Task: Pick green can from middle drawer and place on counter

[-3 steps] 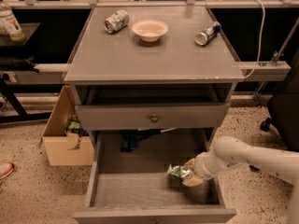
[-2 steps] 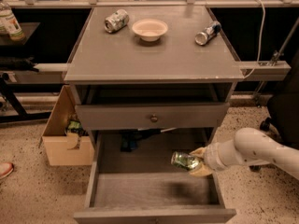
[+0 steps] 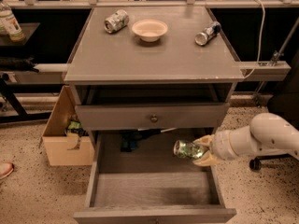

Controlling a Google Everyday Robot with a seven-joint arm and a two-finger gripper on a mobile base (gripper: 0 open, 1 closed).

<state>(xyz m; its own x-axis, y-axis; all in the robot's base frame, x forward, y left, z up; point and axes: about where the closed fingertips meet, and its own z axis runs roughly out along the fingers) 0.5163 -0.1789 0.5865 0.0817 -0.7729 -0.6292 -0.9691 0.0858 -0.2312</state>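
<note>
Camera view is showing the pale 2-finger gripper (image 3: pixel 204 151) holding the shiny green metal can (image 3: pixel 187 149) tight in its jaws, sideways, above the wide grey wooden drawer (image 3: pixel 149 191).

Over the drawer (image 3: pixel 149 190), the tool (image 3: pixel 201 150) is gripping the can (image 3: pixel 187 149) and hiding its right end; the arm (image 3: pixel 261 136) is running off the right edge.

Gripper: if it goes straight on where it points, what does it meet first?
The gripper, holding the can, points left over the drawer. The way looks free; perhaps the drawer's left wall, but height is unclear.
</note>
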